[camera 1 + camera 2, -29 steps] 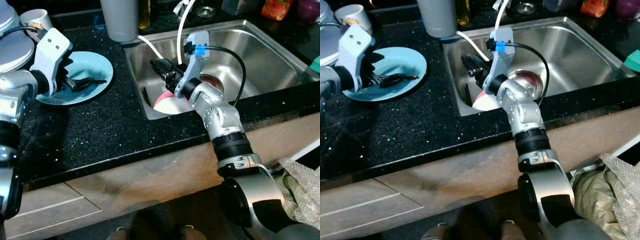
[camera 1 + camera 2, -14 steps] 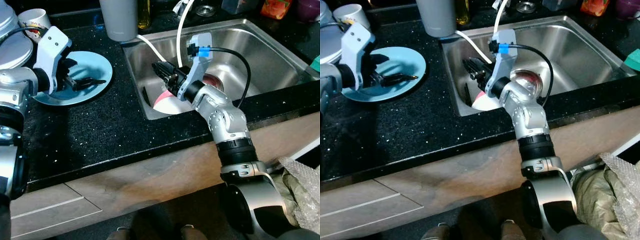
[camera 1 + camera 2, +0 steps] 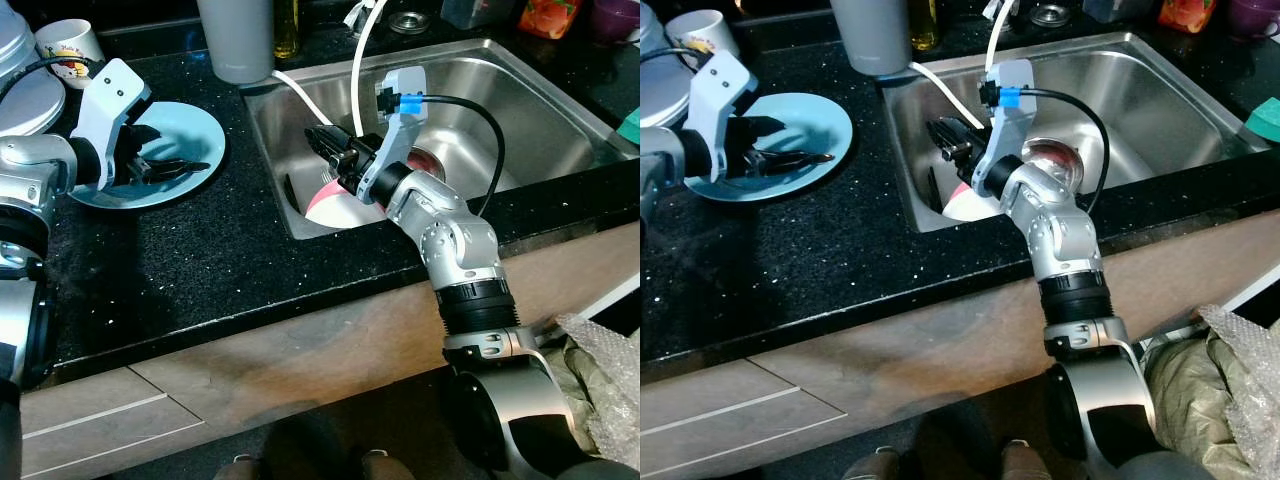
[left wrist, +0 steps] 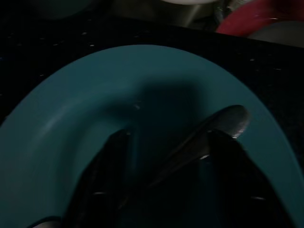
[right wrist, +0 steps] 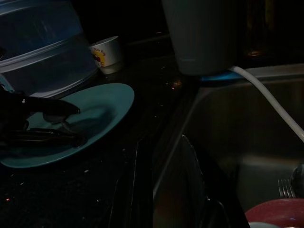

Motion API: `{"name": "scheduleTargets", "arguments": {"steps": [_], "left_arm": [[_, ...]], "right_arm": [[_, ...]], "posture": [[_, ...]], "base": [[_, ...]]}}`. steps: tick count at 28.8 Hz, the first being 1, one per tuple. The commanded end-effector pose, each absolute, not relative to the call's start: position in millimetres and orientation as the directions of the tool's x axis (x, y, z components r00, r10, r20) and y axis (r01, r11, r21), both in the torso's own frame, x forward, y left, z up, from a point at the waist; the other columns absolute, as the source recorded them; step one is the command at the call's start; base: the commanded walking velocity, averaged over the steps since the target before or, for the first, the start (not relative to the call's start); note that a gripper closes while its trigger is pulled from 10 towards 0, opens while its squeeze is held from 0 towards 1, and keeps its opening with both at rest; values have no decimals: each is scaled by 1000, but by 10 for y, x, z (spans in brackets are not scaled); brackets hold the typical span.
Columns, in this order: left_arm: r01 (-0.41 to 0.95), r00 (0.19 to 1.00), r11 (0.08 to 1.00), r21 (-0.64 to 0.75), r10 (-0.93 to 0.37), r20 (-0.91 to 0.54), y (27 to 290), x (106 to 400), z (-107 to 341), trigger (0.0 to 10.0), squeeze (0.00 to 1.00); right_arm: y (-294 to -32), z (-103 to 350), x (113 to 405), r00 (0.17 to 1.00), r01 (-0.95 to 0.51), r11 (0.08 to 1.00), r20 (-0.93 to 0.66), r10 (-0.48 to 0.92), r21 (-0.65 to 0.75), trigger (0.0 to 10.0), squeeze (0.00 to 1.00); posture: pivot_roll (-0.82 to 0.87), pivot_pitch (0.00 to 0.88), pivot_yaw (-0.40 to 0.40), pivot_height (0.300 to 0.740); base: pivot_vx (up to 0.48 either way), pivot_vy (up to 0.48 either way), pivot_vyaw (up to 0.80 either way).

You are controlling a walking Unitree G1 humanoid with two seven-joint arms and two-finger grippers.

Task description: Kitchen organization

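L gripper (image 3: 165,165) sits over the blue plate (image 3: 205,135) on the black counter (image 3: 200,260), fingers (image 4: 109,166) apart w/ a metal spoon (image 4: 223,121) lying between them on the plate; can't tell if they pinch the handle. The plate is on the counter just left of the sink (image 3: 540,110). Beyond the plate: white mug (image 3: 68,42) w/ cartoon print, next to a clear plastic tub (image 5: 42,42).

R gripper (image 3: 325,140) hangs inside the sink by its left wall, fingers (image 5: 190,161) slightly parted, holding nothing. In the sink below it: red bowl (image 3: 325,205) w/ a fork (image 5: 285,187) near it, plus a round metal item (image 3: 1055,165) behind the forearm. White hose (image 3: 362,50) drops into the sink. Grey cup (image 3: 238,40) stands on the counter at the sink's far-left corner.
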State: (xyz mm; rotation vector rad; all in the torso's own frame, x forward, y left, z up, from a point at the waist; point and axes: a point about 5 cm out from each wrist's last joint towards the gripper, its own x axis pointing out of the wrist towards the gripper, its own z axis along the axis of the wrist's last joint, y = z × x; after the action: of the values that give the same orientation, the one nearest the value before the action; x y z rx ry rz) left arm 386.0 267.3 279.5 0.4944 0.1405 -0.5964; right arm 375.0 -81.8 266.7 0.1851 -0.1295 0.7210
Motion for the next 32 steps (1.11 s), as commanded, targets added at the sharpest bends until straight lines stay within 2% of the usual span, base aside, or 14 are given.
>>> {"name": "scheduleTargets", "arguments": {"steps": [1, 10, 16, 19, 20, 23, 24, 25, 29, 32], "left_arm": [[594, 801, 708, 382, -478, -360, 2739, 3830, 2629, 0, 0], [621, 781, 699, 355, -513, -357, 2738, 3816, 2658, 0, 0], [705, 709, 639, 308, -622, -333, 2668, 3786, 2784, 0, 0], [750, 662, 601, 277, -678, -319, 2637, 3761, 2860, 0, 0], [809, 588, 534, 246, -731, -347, 2615, 3713, 2891, 0, 0], [836, 549, 496, 234, -748, -373, 2608, 3686, 2885, 0, 0], [893, 449, 402, 203, -770, -454, 2603, 3597, 2845, 0, 0], [893, 449, 402, 203, -770, -454, 2603, 3597, 2845, 0, 0], [933, 358, 329, 147, -787, -503, 2599, 3500, 2817, 0, 0], [936, 349, 317, 151, -789, -506, 2597, 3479, 2817, 0, 0]], "right_arm": [[-802, 2660, 3736, 738, -673, 729, 175, 652, 122, 10000, 0], [-819, 2682, 3748, 737, -674, 729, 173, 653, 121, 10000, 0], [-848, 2741, 3757, 740, -670, 733, 189, 645, 121, 10000, 0], [-858, 2756, 3759, 741, -669, 733, 192, 644, 123, 10000, 0], [-862, 2766, 3762, 740, -670, 733, 194, 644, 123, 10000, 0], [-863, 2768, 3763, 740, -670, 732, 194, 644, 122, 10000, 0], [-852, 2779, 3766, 734, -676, 728, 195, 650, 118, 10000, 0], [-852, 2779, 3766, 734, -676, 728, 195, 650, 118, 10000, 0], [-835, 2787, 3769, 728, -683, 722, 195, 657, 114, 10000, 0], [-832, 2790, 3770, 727, -683, 721, 196, 658, 114, 10000, 0]], "posture": [[25, 187, 33, 740], [28, 187, 32, 740], [30, 185, 35, 740], [31, 182, 33, 740], [31, 182, 31, 740], [31, 180, 28, 740], [35, 178, 21, 740], [35, 178, 21, 740], [36, 176, 19, 740], [38, 175, 20, 740]], "base": [[0, 0, 0], [0, 0, 0], [0, 0, 0], [0, 0, 0], [0, 0, 0], [0, 0, 0], [0, 0, 0], [0, 0, 0], [0, 0, 0], [0, 0, 0]]}}
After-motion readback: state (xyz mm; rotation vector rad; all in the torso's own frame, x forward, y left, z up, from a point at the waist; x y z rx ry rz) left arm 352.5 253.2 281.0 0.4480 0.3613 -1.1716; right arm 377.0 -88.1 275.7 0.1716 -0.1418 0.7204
